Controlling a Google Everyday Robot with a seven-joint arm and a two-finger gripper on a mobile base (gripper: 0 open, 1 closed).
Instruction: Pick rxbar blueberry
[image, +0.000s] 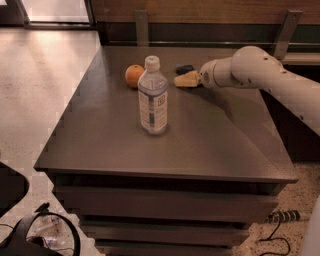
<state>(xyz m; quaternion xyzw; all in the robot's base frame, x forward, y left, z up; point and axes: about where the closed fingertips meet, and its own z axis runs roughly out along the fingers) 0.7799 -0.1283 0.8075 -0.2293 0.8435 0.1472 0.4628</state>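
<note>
Tabletop (100, 145) of a dark grey-brown colour fills the middle of the view; it is smooth, with a soft shine, and it sits on a low base with wide horizontal fronts like drawers (160, 205). On the left is a pale speckled floor (35, 90) with bright light falling on its far part. Behind the table runs a wall with a brown wooden band (200, 7) at the top, a dark strip below it, and two upright grey metal brackets (141, 27). On the floor at the lower right lies a power strip (282, 216) with black cables, and at the lower left there is some black equipment (30, 235) that I cannot identify.

The rxbar blueberry (184, 68) lies flat on the far part of the table, a small dark packet to the right of the orange (134, 75). A clear water bottle (152, 97) with a white cap stands upright nearer to the camera, in front of the orange.

The white arm (260, 75) comes in from the right side, low over the table. Its cream gripper (181, 80) points to the left and is just beside the bar, on the bar's near side. I cannot tell if the gripper is apart or together, and I cannot tell if it touches the bar.
</note>
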